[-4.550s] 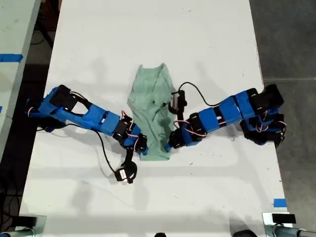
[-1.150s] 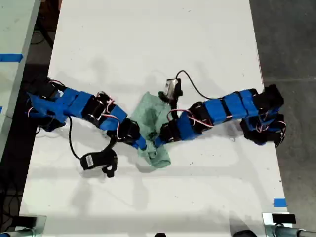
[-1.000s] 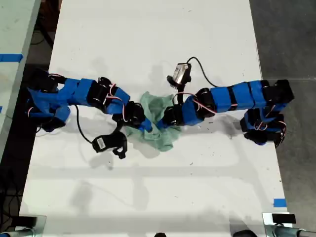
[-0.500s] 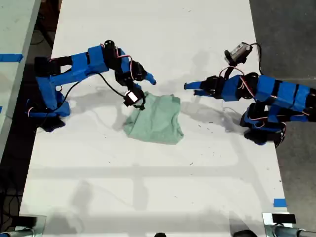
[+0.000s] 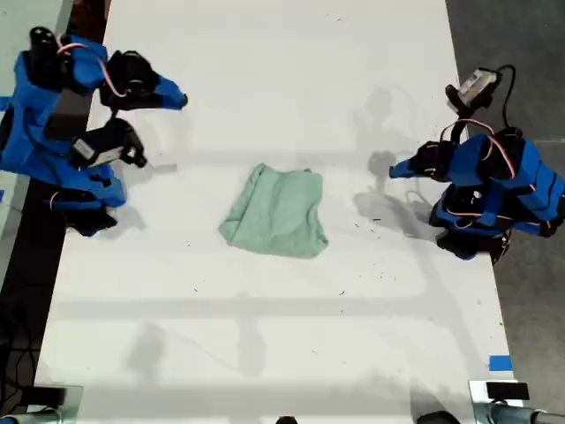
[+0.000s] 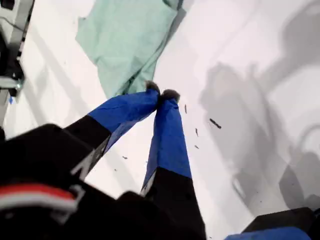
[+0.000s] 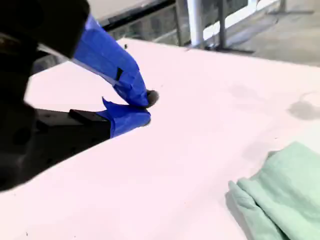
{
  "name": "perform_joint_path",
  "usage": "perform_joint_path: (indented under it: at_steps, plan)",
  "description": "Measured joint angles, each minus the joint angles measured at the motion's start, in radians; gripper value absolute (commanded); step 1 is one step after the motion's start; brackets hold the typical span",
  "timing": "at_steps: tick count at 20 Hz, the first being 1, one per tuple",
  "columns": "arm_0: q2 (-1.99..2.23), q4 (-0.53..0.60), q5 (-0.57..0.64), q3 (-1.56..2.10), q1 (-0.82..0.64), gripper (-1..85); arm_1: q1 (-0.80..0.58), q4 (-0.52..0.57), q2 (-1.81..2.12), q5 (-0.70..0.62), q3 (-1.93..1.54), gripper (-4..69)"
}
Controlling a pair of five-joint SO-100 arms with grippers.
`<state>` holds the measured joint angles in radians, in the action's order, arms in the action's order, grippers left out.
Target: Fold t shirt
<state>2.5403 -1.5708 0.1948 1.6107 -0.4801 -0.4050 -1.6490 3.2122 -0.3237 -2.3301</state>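
The t shirt, pale mint green, lies folded in a compact, roughly square bundle in the middle of the white table. It also shows as the t shirt and the t shirt in the wrist views. My first gripper is shut and empty. It hovers at the exterior view's right, pointing at the cloth from well clear of it. Far from the cloth, my second gripper is raised at the exterior view's upper left. It is shut, with nothing held.
Both arm bases stand at the table's side edges in the exterior view. A small camera module hangs beside the second arm. Small dark specks mark the table between the cloth and the first arm. Blue tape sits near the lower right corner.
Both grippers carried the shirt's near end over the rest, let go and drew back to opposite sides. The shirt now lies folded and free.
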Motion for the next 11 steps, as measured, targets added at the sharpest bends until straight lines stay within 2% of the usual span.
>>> perform_joint_path:
  at_steps: [2, 5, 7, 8, 11]
  plan:
    - [0.259, 0.124, -0.077, 0.342, 0.155, -0.2, 0.086, -0.002, 0.115, 0.005, -0.112, 1.2]
    - [0.603, 0.419, -0.216, 0.920, 0.400, -0.2, 0.195, 0.041, 0.222, 0.051, -0.311, 1.2]
    - [0.592, 0.614, -0.198, 1.192, 0.459, -0.2, 0.221, 0.060, 0.272, 0.057, -0.431, 1.2]
    - [0.560, 0.676, -0.166, 1.244, 0.453, -0.2, 0.227, 0.087, 0.276, 0.057, -0.483, 1.2]
    - [0.565, 0.787, -0.086, 1.371, 0.434, -0.2, 0.245, 0.147, 0.285, 0.055, -0.581, 1.2]
